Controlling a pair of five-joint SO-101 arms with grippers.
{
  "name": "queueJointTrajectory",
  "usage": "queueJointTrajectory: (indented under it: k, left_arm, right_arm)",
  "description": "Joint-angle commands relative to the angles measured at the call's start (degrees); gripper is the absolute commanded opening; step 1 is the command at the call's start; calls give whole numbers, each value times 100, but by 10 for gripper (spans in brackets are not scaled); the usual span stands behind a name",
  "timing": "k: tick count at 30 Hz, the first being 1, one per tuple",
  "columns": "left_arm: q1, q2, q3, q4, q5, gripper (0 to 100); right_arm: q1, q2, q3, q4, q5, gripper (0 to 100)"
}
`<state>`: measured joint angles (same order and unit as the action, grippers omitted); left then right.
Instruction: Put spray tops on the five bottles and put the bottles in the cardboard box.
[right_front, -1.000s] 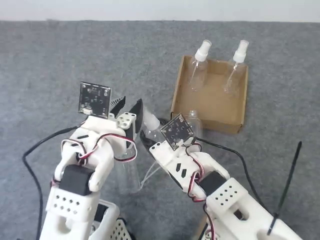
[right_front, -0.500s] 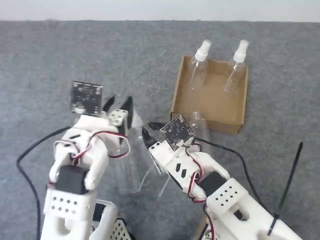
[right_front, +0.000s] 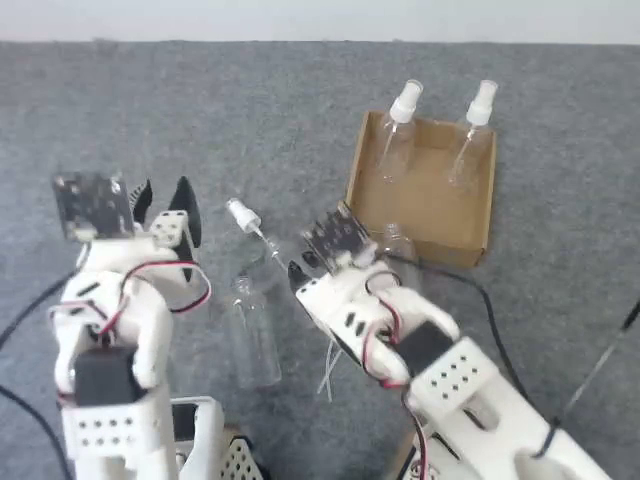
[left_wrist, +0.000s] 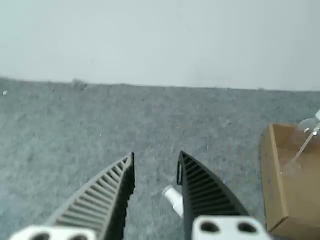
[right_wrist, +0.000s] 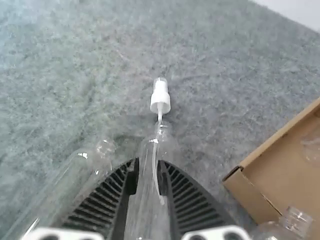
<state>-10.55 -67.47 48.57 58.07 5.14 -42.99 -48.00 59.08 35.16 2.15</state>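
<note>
Since the spray top (right_wrist: 160, 97) is unseated, only its tube pinched in the right gripper (right_wrist: 148, 169), a tilt could drop it past the fingertips. The left gripper (left_wrist: 156, 162) gapes empty, well aside.

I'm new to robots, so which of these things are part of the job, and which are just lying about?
Job: bottle below the right gripper; spray top; loose open bottle; cardboard box; open bottle beside it; two capped bottles inside.
Lying about: black wire; grey carpet.
</note>
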Motion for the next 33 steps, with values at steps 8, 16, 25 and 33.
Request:
queueJointTrajectory:
  k: [8, 16, 25, 33]
  left_arm:
    - [-79, 1899, -1051, 237, -26, 131]
    - [-721, 2224, -1051, -167, -18, 131]
    - [-809, 2330, -1051, -237, -9, 131]
    - [-791, 2470, -1086, -237, -26, 131]
  right_arm:
    - [-444, 3064, -2629, 1288, -44, 181]
    - [-418, 4831, -3815, 1279, -44, 209]
    - [-391, 5921, -4360, 1279, -88, 210]
    - [92, 6193, -4369, 1288, -53, 73]
